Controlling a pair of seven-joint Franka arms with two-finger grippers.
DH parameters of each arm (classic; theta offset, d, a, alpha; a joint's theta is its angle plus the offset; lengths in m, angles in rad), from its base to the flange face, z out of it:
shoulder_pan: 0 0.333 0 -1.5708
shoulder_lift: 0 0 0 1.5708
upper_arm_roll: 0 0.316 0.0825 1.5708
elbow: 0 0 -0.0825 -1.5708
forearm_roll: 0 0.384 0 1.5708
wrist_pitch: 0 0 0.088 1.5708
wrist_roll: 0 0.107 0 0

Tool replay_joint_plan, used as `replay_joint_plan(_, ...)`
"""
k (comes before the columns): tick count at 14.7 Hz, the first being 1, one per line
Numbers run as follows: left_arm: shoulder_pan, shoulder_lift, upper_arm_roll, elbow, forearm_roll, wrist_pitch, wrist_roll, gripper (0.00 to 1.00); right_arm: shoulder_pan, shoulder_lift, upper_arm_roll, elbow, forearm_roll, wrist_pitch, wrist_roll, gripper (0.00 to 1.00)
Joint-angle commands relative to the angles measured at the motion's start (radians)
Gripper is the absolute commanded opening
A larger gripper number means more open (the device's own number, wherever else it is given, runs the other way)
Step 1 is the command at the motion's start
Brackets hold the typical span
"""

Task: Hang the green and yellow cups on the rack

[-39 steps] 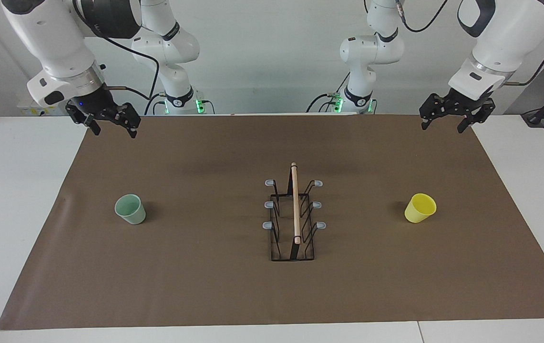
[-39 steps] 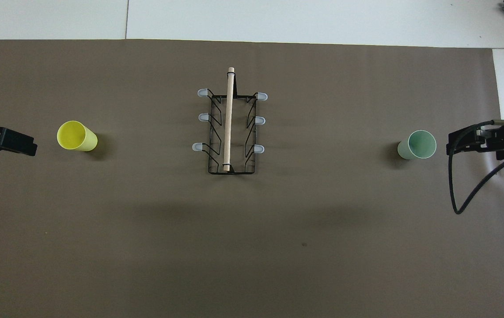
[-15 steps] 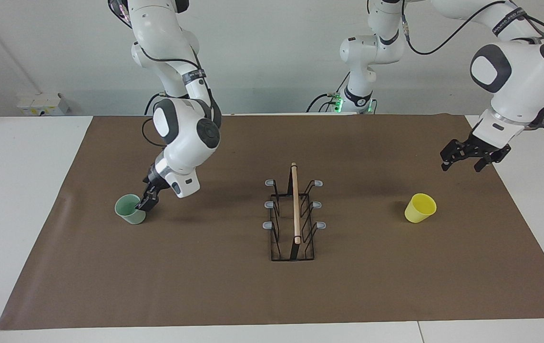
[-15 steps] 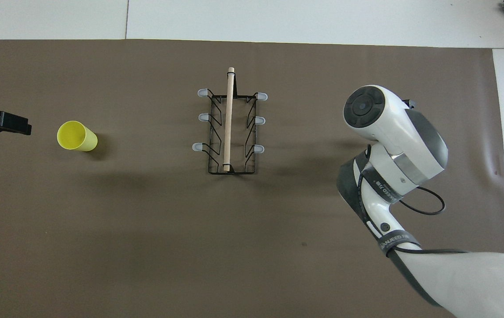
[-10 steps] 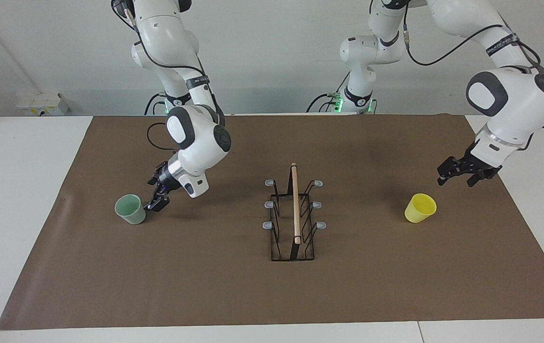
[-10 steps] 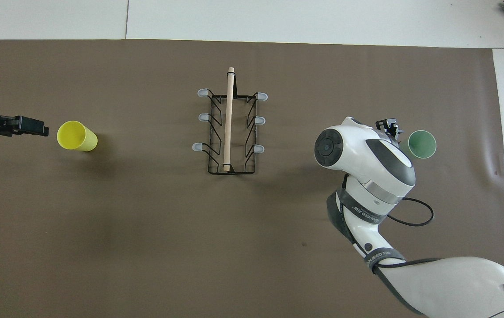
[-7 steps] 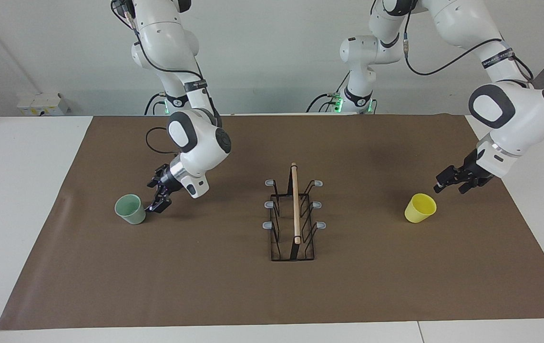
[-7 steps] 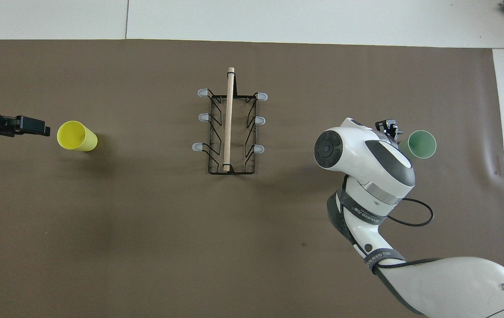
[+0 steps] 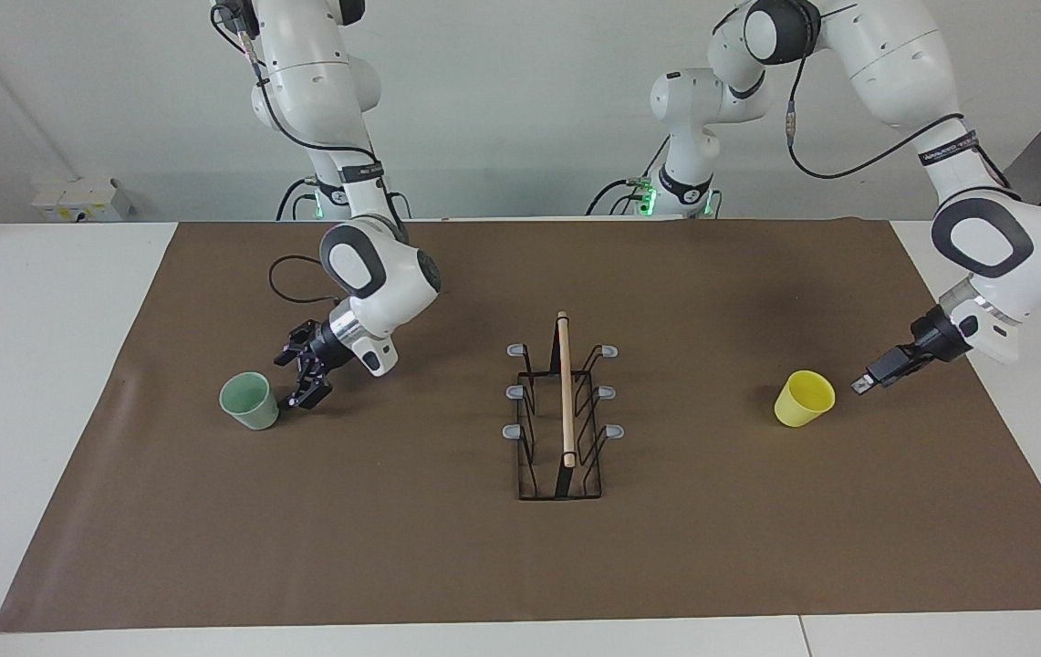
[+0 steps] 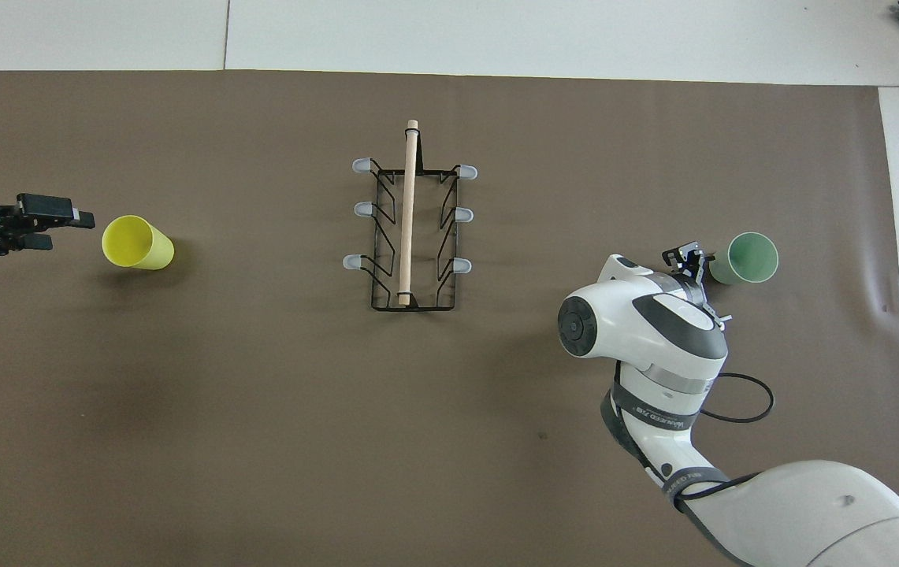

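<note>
The green cup stood upright on the brown mat toward the right arm's end of the bench, the right claw just beside it, open and empty. The yellow cup stood toward the left arm's end; the left claw hung near it, open, though how wide was impossible to tell. The rack stood mid-bench, between the cups.
</note>
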Motion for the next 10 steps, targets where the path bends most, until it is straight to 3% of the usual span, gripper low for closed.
replay_joint_plan(1, -0.005, -0.004, 0.024, -0.031, -0.036, -0.015, -0.086, 1.0, -0.036, -0.001, 0.004, -0.015, -0.051, 0.043, -0.024, 1.0)
replay_joint_plan(5, -0.016, -0.035, 0.066, -0.081, -0.03, -0.015, -0.125, 1.0, -0.051, 0.0, 0.003, -0.015, -0.08, 0.048, -0.023, 1.0)
replay_joint_plan(10, -0.034, -0.029, 0.064, -0.043, -0.037, -0.021, -0.499, 1.0, -0.1, 0.008, 0.004, -0.015, -0.132, 0.087, -0.018, 1.0)
